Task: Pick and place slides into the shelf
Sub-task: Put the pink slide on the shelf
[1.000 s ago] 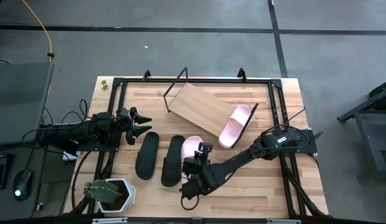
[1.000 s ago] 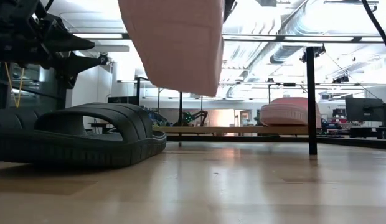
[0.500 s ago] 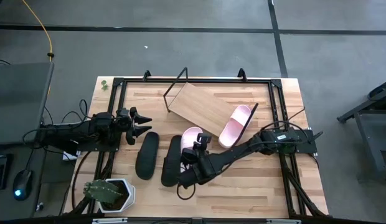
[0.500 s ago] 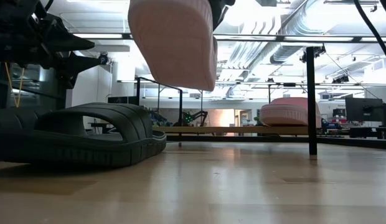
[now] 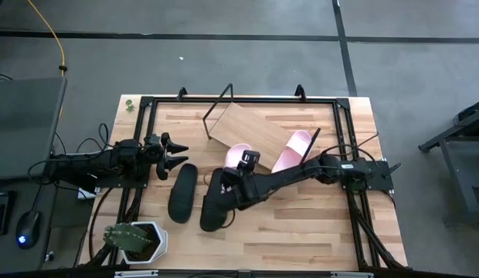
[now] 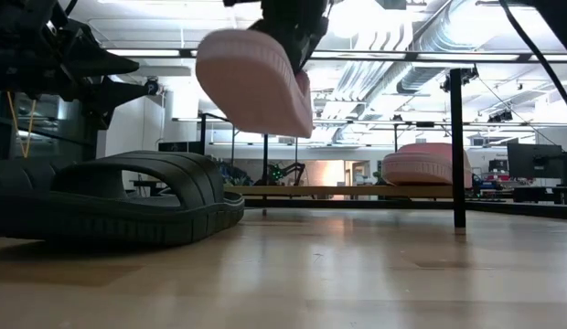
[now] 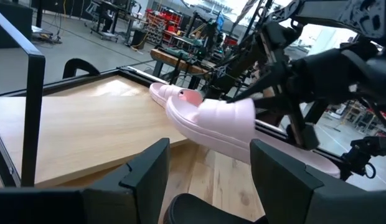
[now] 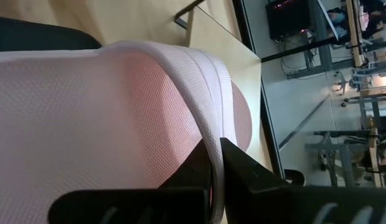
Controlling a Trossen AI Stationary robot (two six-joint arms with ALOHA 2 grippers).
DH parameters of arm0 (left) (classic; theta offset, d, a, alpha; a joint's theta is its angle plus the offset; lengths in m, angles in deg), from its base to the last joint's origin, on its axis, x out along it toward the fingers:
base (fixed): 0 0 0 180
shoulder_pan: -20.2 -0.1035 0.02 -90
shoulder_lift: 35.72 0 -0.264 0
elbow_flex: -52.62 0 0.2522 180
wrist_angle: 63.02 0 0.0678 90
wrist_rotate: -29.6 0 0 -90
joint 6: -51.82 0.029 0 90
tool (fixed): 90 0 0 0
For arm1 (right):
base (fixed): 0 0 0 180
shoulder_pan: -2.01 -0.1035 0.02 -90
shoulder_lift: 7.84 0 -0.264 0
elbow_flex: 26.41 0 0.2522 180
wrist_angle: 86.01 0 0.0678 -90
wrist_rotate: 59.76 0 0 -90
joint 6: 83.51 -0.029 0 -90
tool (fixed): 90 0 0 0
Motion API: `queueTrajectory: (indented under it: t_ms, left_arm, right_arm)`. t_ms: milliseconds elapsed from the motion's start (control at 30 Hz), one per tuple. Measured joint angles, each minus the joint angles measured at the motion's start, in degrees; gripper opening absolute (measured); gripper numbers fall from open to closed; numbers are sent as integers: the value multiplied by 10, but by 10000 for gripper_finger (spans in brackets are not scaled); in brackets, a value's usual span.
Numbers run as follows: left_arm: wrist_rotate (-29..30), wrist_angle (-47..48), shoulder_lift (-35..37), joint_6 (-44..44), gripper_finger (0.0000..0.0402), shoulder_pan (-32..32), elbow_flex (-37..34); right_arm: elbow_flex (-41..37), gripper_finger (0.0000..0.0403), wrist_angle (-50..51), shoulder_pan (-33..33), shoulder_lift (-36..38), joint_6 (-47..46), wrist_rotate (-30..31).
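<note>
My right gripper [image 5: 241, 168] is shut on a light pink slide [image 5: 237, 154], held in the air just off the near edge of the shelf [image 5: 247, 130]. The shelf is a wooden board with black wire ends. A second pink slide [image 5: 292, 153] lies sole-down on the shelf's right end. Two black slides [image 5: 182, 191] [image 5: 215, 199] lie side by side on the table, near and to the left of the held one. My left gripper [image 5: 178, 152] waits open at the table's left side, pointing level toward the slides. My right gripper pinches the pink slide's strap edge [image 8: 213, 146] between its two fingers; the raised rim runs between the fingertips [image 8: 243, 167]. The fingers slant down from the table's right and near side. The slide hangs clear of the table, sole [image 6: 251, 87] tilted toward the near edge.
A potted plant [image 5: 135, 239] stands at the near left corner. Black frame rails [image 5: 341, 116] run around the tabletop. The shelf's left part [image 5: 228, 120] is bare board. Bare tabletop [image 5: 301, 224] lies at the near right.
My right gripper has carried the pink slide toward the table's far edge, from beside the black slides up to the shelf's near edge. The slide has stayed lifted clear and has tipped its sole more toward the near side.
</note>
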Motion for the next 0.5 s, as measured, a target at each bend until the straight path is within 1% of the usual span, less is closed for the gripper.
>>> queueTrajectory:
  t_ms: [167, 267, 367, 500]
  left_arm:
    - [0, 0, 0, 0, 205, 0, 0]
    - [-1, 0, 0, 0, 205, 0, 0]
    - [-3, 0, 0, 0, 205, 0, 0]
    - [-4, 0, 0, 0, 205, 0, 0]
  right_arm:
    - [0, 0, 0, 23, 1, 16, 0]
    - [-16, 0, 0, 33, 18, 16, -4]
    - [-45, 0, 0, 41, 49, 15, -3]
    - [-110, 0, -1, 48, 105, -12, 1]
